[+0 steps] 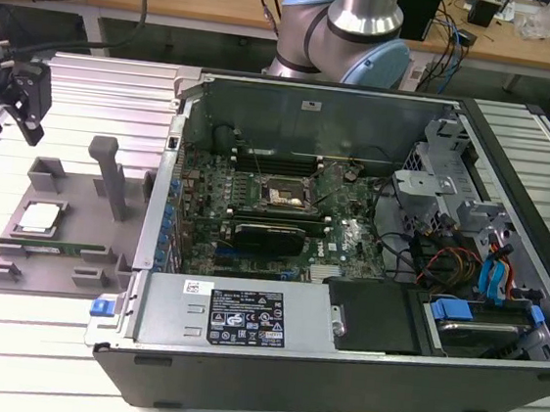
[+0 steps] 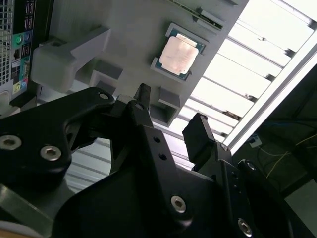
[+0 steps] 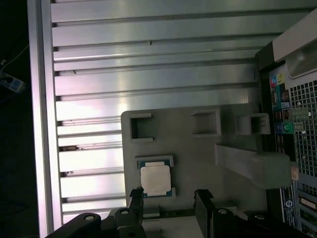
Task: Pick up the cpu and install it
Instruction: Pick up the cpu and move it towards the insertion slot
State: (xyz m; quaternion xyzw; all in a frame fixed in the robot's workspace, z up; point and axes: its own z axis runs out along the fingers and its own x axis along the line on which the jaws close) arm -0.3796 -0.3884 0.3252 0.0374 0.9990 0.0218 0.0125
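Gripper [image 1: 9, 129] is empty right now, its 2 black fingers [image 3: 203, 203] about half open with nothing between them, pointing down toward the slatted metal table [image 1: 80, 97]. In the exterior view it hangs in the air at that view's far left, up by the far left corner of the grey fixture plate [image 1: 72, 199], not touching anything. The cpu [image 1: 40, 218] is lying flat in its square pocket on that plate, close to the plate's left edge, silver top up. The long green memory stick [image 1: 45, 244] sits just beside it along the plate's near edge. In the first wrist view the cpu shows just ahead of the gap between the fingers, untouched. The arm's base [image 1: 348, 22] stands behind the far edge of the opened computer case [image 1: 336, 370], and the square socket [image 1: 286, 193] sits on the motherboard roughly mid-case.
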